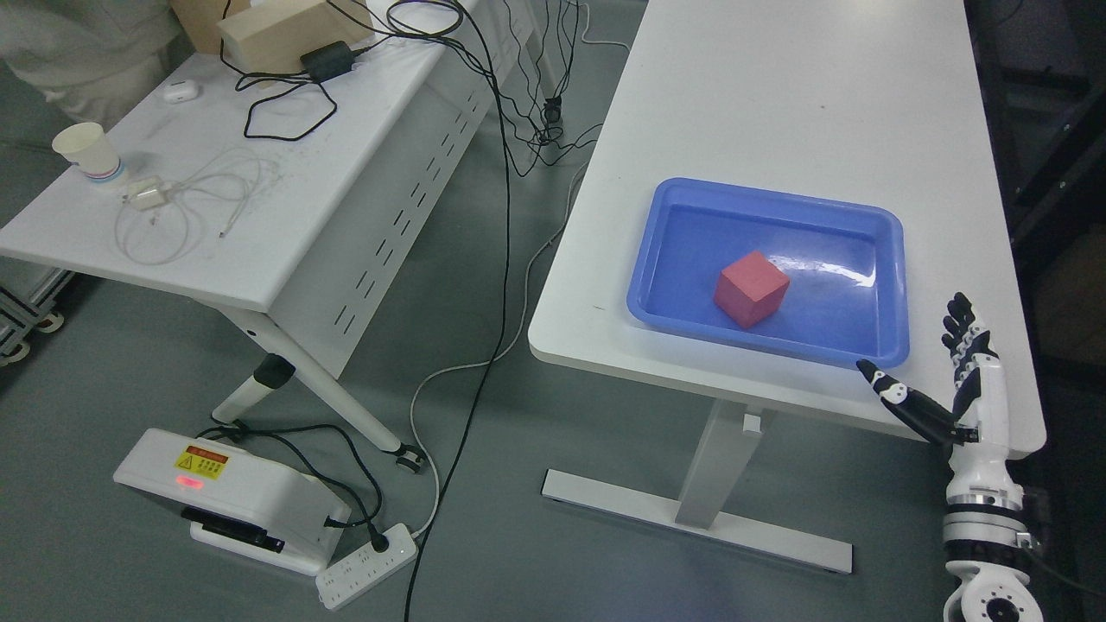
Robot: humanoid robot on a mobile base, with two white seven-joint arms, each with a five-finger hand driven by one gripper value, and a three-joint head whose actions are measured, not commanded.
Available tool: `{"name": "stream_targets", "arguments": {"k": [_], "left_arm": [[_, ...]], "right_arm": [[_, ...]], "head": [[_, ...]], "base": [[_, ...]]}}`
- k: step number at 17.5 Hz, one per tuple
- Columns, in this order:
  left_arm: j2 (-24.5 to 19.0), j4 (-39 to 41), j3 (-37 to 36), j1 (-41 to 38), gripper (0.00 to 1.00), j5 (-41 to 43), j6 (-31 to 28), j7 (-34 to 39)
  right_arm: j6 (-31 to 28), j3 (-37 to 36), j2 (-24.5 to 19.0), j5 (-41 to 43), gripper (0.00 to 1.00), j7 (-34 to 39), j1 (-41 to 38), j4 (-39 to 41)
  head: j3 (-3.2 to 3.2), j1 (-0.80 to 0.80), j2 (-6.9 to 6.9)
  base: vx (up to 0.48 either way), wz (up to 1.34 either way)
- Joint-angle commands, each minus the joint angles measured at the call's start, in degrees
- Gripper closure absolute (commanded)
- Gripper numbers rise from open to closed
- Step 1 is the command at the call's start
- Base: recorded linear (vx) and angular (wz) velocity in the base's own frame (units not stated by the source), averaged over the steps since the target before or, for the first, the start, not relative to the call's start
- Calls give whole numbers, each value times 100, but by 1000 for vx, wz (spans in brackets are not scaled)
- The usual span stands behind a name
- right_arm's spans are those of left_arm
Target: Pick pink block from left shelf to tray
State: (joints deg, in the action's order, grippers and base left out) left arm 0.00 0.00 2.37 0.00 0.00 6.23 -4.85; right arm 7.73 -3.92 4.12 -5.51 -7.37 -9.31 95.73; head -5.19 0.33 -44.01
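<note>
The pink block (751,288) sits inside the blue tray (665,216), a little toward the tray's near edge and roughly midway between its left and right walls, resting flat on the tray floor with one corner turned toward the camera. The tray lies on the white desk (778,95), close to the desk's near edge and slightly nearer its left side than its right. The robot's right hand (955,384) comes up from the lower right corner of the head view and hangs over the desk's near right corner, just beside the tray's near right corner but not touching it. Its fingers (963,333) are stretched out straight and its thumb is spread toward the tray; it holds nothing. A second white table (259,233) stands well apart to the left, carrying a paper cup (85,149) near its left edge and loose cables (186,203).
</note>
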Motion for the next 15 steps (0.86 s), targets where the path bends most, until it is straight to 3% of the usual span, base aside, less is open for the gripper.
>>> {"name": "stream_targets", "arguments": {"k": [1,15], "left_arm": [[-100,100,0,132,0,9,1,2],[-100,100,0,132,0,9,1,2]], "right_arm": [[-35,-153,1,94,0,25,0,-2],[-35,-144,10,94,0,51,9,-11]], "head": [[0,0,0],[0,0,0]], "base": [[-167,-236],[-149,-68]]}}
